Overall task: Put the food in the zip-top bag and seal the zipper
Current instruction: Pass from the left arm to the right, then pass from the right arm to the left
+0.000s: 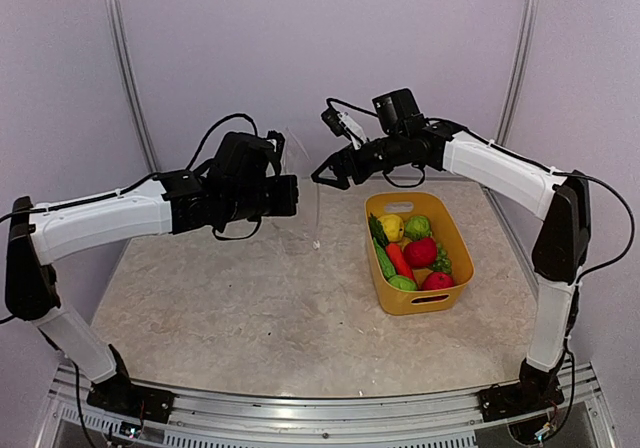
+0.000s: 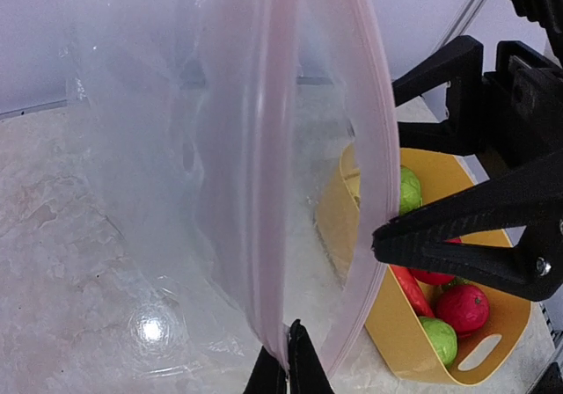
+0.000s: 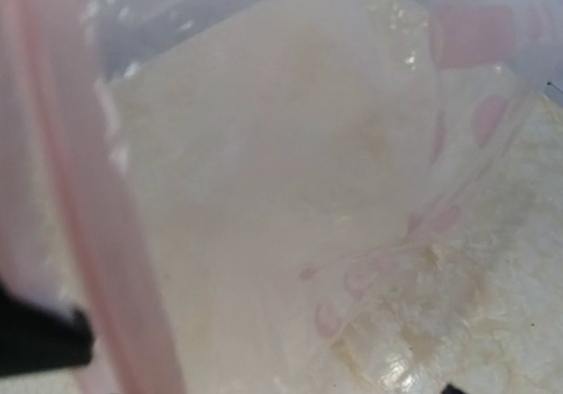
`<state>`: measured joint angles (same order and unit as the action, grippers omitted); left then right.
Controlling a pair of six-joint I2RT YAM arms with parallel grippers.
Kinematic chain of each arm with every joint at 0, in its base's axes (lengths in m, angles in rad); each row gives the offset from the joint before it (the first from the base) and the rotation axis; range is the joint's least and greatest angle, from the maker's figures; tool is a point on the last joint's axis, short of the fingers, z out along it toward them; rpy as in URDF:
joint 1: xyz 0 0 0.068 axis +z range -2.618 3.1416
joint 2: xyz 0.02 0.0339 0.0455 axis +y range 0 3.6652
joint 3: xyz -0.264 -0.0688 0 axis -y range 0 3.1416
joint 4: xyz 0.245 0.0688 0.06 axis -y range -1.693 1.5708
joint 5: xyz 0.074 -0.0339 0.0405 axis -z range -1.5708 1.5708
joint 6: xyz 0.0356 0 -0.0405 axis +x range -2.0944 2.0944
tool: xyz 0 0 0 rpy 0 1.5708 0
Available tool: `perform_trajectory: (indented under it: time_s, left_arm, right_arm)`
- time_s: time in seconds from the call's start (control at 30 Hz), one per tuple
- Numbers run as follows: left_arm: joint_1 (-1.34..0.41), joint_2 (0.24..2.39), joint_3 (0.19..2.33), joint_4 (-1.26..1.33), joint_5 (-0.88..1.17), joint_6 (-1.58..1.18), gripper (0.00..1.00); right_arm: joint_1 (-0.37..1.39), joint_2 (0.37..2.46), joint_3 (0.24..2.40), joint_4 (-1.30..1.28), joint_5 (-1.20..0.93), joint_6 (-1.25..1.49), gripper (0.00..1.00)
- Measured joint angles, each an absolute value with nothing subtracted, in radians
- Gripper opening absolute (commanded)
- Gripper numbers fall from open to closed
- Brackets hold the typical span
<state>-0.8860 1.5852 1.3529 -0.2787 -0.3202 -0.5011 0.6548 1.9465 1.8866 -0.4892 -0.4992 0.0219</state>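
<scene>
The clear zip-top bag hangs in the air between my two grippers, its mouth spread open in the left wrist view. My left gripper is shut on one pinkish zipper strip at the mouth's end. My right gripper is open; in the left wrist view its spread black fingers stand at the other lip, the lower tip touching it. Plastic fills the right wrist view. The food, red, yellow and green pieces, lies in the yellow basket. No slider shows.
The yellow basket stands on the marbled table right of the bag, below my right arm. Grey walls and metal posts close the back and sides.
</scene>
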Motion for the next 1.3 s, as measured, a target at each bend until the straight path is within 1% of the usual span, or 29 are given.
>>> perform_trajectory:
  time_s: [0.1, 0.13, 0.2, 0.23, 0.27, 0.3, 0.33, 0.43, 0.53, 0.6, 0.67, 0.73, 0.87, 0.93, 1.13, 1.2, 1.23, 1.3]
  left_arm:
    - [-0.892, 1.585, 1.353, -0.277, -0.307, -0.486, 0.0]
    - [-0.894, 1.585, 1.353, -0.276, -0.302, -0.482, 0.0]
    - [-0.897, 1.585, 1.353, -0.276, -0.297, -0.472, 0.0]
    - [-0.898, 1.585, 1.353, -0.276, -0.297, -0.469, 0.0]
    - [-0.9, 1.585, 1.353, -0.276, -0.3, -0.467, 0.0]
    - [-0.901, 1.585, 1.353, -0.277, -0.311, -0.469, 0.04]
    - [-0.902, 1.585, 1.353, -0.277, -0.323, -0.474, 0.09]
    - [-0.9, 1.585, 1.353, -0.276, -0.377, -0.501, 0.31]
    - [-0.89, 1.593, 1.353, -0.252, -0.418, -0.53, 0.47]
    - [-0.88, 1.613, 1.359, -0.228, -0.432, -0.539, 0.51]
    - [-0.873, 1.645, 1.376, -0.21, -0.437, -0.541, 0.52]
    - [-0.871, 1.686, 1.406, -0.206, -0.439, -0.537, 0.49]
    - [-0.872, 1.734, 1.447, -0.218, -0.467, -0.534, 0.29]
    - [-0.878, 1.742, 1.459, -0.222, -0.503, -0.531, 0.22]
    - [-0.903, 1.741, 1.46, -0.223, -0.631, -0.477, 0.08]
    - [-0.915, 1.738, 1.46, -0.223, -0.663, -0.445, 0.02]
    - [-0.92, 1.734, 1.46, -0.224, -0.673, -0.434, 0.0]
    - [-0.926, 1.726, 1.46, -0.225, -0.691, -0.412, 0.0]
  right_arm:
    - [0.665, 1.957, 1.899, -0.488, -0.474, 0.032, 0.52]
    - [0.67, 1.96, 1.904, -0.486, -0.463, 0.04, 0.44]
    - [0.675, 1.968, 1.916, -0.481, -0.442, 0.056, 0.22]
    - [0.679, 1.975, 1.924, -0.479, -0.431, 0.068, 0.09]
    - [0.68, 1.982, 1.932, -0.476, -0.425, 0.074, 0.02]
    - [0.68, 1.987, 1.937, -0.474, -0.422, 0.077, 0.0]
    - [0.68, 1.993, 1.939, -0.471, -0.42, 0.088, 0.0]
    - [0.681, 2.001, 1.939, -0.465, -0.43, 0.128, 0.0]
    - [0.685, 2.003, 1.938, -0.449, -0.448, 0.17, 0.0]
    - [0.69, 2.003, 1.938, -0.437, -0.453, 0.192, 0.0]
    - [0.697, 2.003, 1.938, -0.427, -0.452, 0.216, 0.0]
    - [0.706, 2.003, 1.938, -0.419, -0.451, 0.238, 0.0]
    - [0.71, 2.003, 1.935, -0.415, -0.444, 0.262, 0.0]
    - [0.712, 2.003, 1.929, -0.412, -0.436, 0.268, 0.0]
    - [0.711, 2.002, 1.892, -0.414, -0.367, 0.276, 0.0]
    - [0.709, 2.002, 1.879, -0.417, -0.327, 0.278, 0.0]
    - [0.703, 2.002, 1.871, -0.418, -0.302, 0.279, 0.0]
    - [0.699, 2.002, 1.857, -0.422, -0.267, 0.279, 0.0]
